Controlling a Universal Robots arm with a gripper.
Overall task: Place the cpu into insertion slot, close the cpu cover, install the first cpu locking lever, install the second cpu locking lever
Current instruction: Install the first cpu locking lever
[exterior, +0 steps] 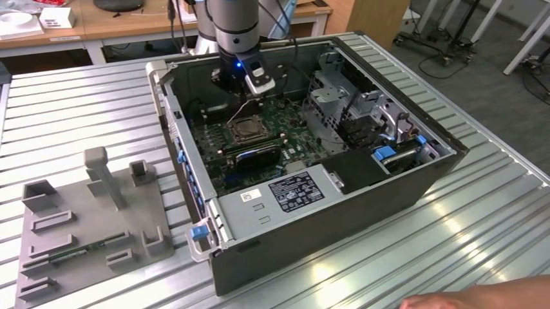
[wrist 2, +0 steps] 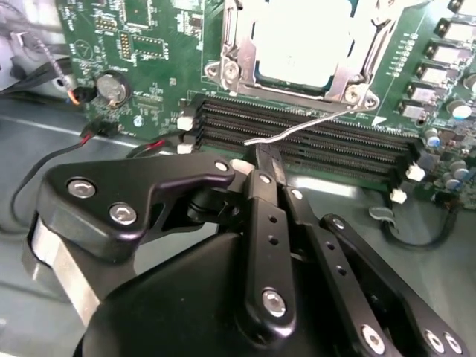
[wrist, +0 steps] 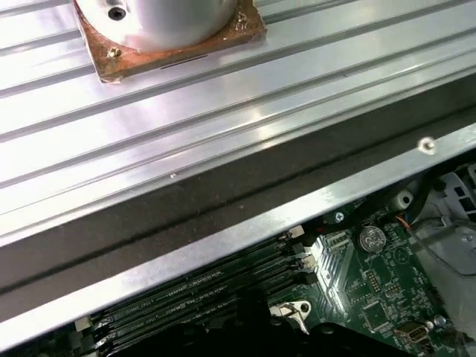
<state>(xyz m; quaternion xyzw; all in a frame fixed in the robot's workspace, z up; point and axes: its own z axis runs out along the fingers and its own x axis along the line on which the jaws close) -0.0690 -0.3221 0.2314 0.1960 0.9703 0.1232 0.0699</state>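
Beyond the black hand [wrist 2: 266, 158], clamped on its free end, a thin silver wire locking lever [wrist 2: 309, 125] slants over long black memory slots [wrist 2: 335, 152] to the silver-rimmed insertion slot [wrist 2: 355, 93]. The dull silver-grey square cpu [wrist 2: 312, 37] lies there, framed by the thin silver cpu cover [wrist 2: 239, 44].

I am seeing the arm [exterior: 234, 26] reaching down in the exterior view, its wrist slightly tilted. In the second wrist view the gripper [wrist 2: 265, 158] is tilting forward, and its black fingers [wrist 2: 262, 208] are pressing together at the tips, pinching a thin silver lever [wrist 2: 312, 123].
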